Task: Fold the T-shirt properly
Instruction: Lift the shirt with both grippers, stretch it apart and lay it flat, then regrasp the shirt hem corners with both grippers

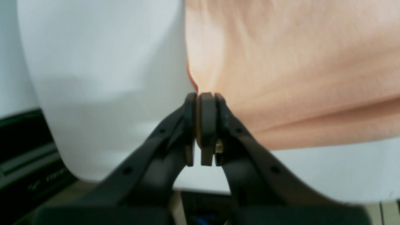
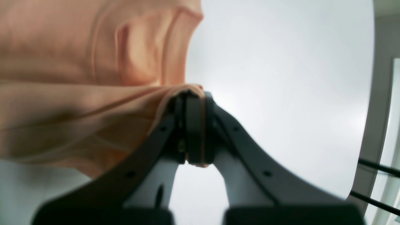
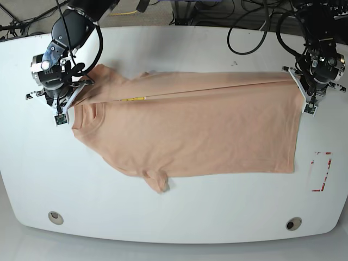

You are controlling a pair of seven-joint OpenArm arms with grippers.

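Note:
The peach T-shirt (image 3: 196, 130) lies across the white table, neck to the left and hem to the right. Its far long edge is folded over toward the middle, and a sliver of yellow print (image 3: 132, 99) shows at the fold line. My left gripper (image 3: 300, 89) is at the far hem corner on the base view's right. In the left wrist view it (image 1: 206, 95) is shut on the shirt's edge (image 1: 297, 78). My right gripper (image 3: 78, 98) is at the shoulder beside the collar. In the right wrist view it (image 2: 191, 93) is shut on bunched fabric (image 2: 78, 93).
The white table (image 3: 174, 217) has two round holes near its front edge (image 3: 54, 217) (image 3: 293, 223). A red outlined mark (image 3: 321, 171) lies right of the hem. Black cables (image 3: 255, 27) run along the back edge.

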